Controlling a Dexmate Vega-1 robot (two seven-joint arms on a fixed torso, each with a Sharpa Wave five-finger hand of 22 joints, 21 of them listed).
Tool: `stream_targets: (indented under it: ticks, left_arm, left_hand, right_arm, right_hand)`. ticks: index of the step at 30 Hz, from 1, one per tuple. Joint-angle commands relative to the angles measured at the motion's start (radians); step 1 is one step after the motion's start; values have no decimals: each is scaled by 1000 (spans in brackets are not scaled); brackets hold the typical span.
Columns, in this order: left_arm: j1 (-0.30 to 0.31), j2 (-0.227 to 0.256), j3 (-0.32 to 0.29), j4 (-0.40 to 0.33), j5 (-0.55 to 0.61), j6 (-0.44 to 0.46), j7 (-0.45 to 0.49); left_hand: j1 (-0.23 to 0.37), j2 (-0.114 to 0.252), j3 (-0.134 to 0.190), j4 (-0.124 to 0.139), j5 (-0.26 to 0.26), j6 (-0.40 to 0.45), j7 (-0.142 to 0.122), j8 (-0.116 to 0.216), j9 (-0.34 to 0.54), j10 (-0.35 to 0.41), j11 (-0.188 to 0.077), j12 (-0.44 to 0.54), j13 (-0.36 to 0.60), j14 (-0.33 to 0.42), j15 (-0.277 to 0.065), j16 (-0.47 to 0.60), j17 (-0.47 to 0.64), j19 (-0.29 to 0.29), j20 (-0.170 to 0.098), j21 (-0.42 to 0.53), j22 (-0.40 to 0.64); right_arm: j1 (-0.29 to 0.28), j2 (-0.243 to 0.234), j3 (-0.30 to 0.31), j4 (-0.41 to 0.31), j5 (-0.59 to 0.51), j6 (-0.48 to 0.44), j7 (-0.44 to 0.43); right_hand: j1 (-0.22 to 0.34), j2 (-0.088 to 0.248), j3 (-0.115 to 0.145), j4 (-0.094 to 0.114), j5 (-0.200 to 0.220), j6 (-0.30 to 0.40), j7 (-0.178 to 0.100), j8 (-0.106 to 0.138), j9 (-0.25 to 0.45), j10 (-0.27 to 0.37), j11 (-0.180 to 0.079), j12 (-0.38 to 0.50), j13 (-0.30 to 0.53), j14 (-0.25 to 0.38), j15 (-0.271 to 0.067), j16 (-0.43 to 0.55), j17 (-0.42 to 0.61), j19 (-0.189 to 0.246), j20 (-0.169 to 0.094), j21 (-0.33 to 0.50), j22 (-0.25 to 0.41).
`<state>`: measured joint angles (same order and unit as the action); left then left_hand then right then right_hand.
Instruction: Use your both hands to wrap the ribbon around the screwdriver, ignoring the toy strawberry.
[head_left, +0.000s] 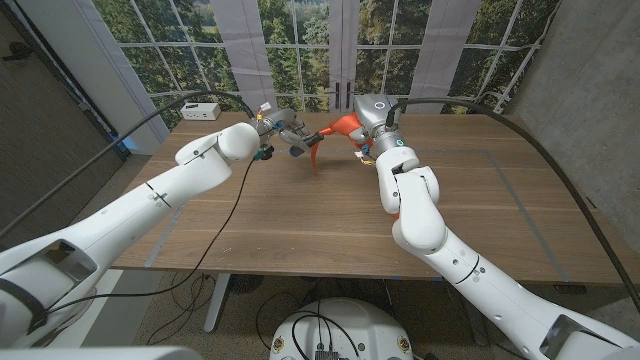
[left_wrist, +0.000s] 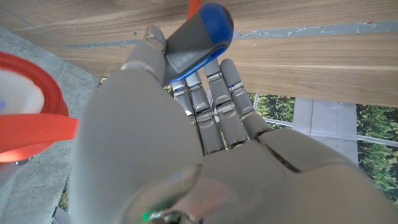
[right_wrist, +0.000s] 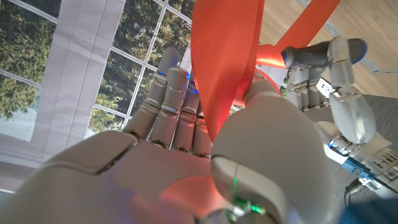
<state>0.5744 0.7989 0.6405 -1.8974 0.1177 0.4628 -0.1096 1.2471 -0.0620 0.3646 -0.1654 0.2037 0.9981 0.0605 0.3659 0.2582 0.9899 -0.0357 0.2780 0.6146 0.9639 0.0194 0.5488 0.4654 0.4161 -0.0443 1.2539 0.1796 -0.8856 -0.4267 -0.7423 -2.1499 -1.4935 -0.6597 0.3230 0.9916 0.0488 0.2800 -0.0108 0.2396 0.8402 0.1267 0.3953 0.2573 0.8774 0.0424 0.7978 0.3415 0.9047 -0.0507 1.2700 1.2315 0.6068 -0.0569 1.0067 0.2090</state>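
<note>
- Wooden table (head_left: 300, 215) runs from the near edge to tall windows (head_left: 300, 40) with trees behind them.
- Both arms reach to the far middle of the table, where the hands meet above the wood.
- Left hand (head_left: 283, 133) grips the screwdriver (left_wrist: 198, 38) by its grey, blue-capped handle.
- Right hand (head_left: 366, 128), just right of it, pinches the orange ribbon (head_left: 335, 130) between thumb and fingers; a strip hangs down between the hands.
- White box (head_left: 200, 111) sits at the far left edge.

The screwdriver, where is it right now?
In the head view the screwdriver is up above the table's far middle, held in the left robot hand, beside the orange ribbon.
</note>
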Motion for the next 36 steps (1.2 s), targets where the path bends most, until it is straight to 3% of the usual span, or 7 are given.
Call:
stream_targets:
  ticks: [1,11,22,36]
  left_arm:
    - [-7,-3,0,-9,-13,-10,18]
    - [23,-9,-24,-40,-20,-5,80]
    - [-8,12,-11,-42,-48,-14,3]
    - [3,52,-37,-53,-144,-88,-86]
  left_hand:
    - [163,161,39,-3,6,26,-19,3,5,9,0,0,4,174,-253,-4,293,-8,-37,6,1]
    - [162,160,39,-3,6,28,-20,-1,6,12,0,-3,6,175,-253,-8,296,-9,-37,9,1]
    - [162,159,40,-3,7,29,-20,-5,9,11,-1,-6,10,178,-252,-10,301,-11,-38,12,1]
    - [163,159,42,-3,7,29,-18,-9,16,12,2,-12,14,178,-252,-15,308,-15,-36,16,0]
  right_arm:
    - [-54,12,24,14,44,-16,-11]
    - [-73,-1,29,26,81,-42,-9]
    - [-62,-26,35,93,200,-65,-24]
    - [62,-46,-11,235,301,-122,-46]
  right_hand:
    - [124,114,5,6,6,159,-62,-3,263,87,-79,174,513,11,-162,5,1,-2,-63,12,-1]
    - [127,114,4,6,7,162,-58,-6,264,86,-77,176,516,10,-163,7,1,-7,-62,24,-5]
    - [128,113,2,8,7,161,-59,-10,266,86,-77,173,511,8,-162,9,1,-14,-61,36,-8]
    - [132,112,2,7,8,162,-56,-13,270,83,-75,175,516,4,-162,10,1,-22,-62,46,-11]
